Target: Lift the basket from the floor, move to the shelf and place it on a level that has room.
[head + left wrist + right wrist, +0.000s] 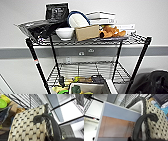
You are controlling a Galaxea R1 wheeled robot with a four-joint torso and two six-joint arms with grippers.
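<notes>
Both pincers are closed, most likely on the basket [28, 127], and it hangs just beside each wrist, its handle [140, 124] looped close. Nearing the shelf [140, 62], I judge its rim might catch the level [85, 71] and tilt.

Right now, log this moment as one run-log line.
phase: at shelf | basket: woven side and loop handle close to both wrist cameras | middle level: bare mesh | top tier: crowded | grippers: both closed, most likely on the basket
</notes>
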